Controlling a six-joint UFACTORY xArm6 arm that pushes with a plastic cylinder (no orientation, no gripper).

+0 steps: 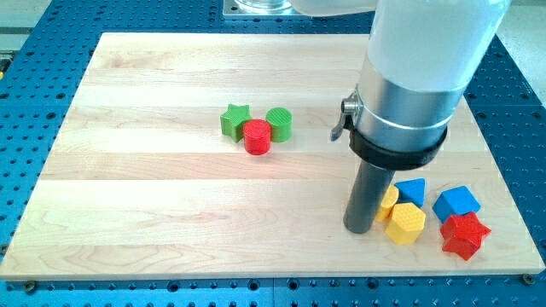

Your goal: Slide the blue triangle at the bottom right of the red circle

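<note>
The red circle (257,136) sits near the board's middle, touching a green star (235,120) on its upper left and a green round block (280,124) on its upper right. The blue triangle (412,191) lies at the view's lower right, just right of the rod. My tip (359,228) rests on the board just left of a yellow block (388,203) and a yellow hexagon (405,223), to the lower left of the blue triangle.
A blue cube (455,203) and a red star (465,234) lie at the view's lower right near the wooden board's (153,196) edge. The arm's wide white and silver body (418,77) hangs over the board's right side.
</note>
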